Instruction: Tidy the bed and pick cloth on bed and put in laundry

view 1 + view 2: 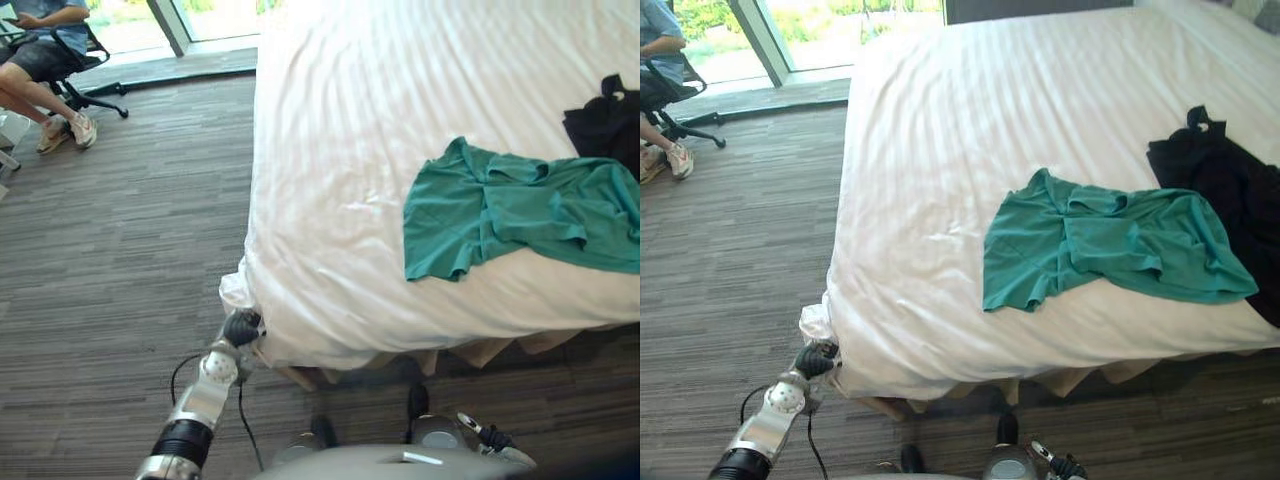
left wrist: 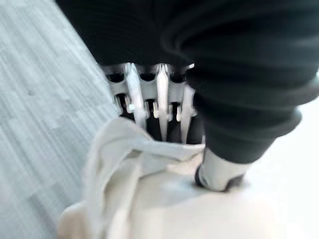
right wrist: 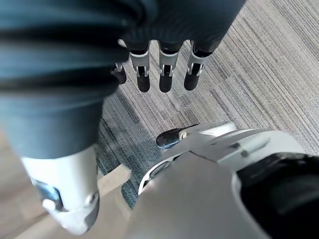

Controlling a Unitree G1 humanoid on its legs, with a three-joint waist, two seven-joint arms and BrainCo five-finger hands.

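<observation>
The left arm reaches forward and low to the near left corner of the bed (image 1: 300, 80), where the left hand (image 1: 240, 327) meets the bunched corner of the white sheet (image 1: 330, 250). In the left wrist view its fingers (image 2: 162, 99) run down side by side behind a raised fold of that sheet, their tips hidden by it, while the thumb (image 2: 219, 172) presses on the cloth from the other side, so the fold is pinched between them. The right hand (image 3: 167, 64) hangs low over the grey striped carpet (image 1: 120, 250) with its fingers straight and loose, the thumb apart, holding nothing. The clothes lie on the bed's right part: a green shirt (image 1: 500, 205) spread flat near the foot edge, and a black garment (image 1: 605, 125) just beyond it, touching its far right edge. Well apart on the far left, a person (image 1: 40, 60) sits in an office chair (image 1: 85, 85) by the window (image 1: 130, 25).
</observation>
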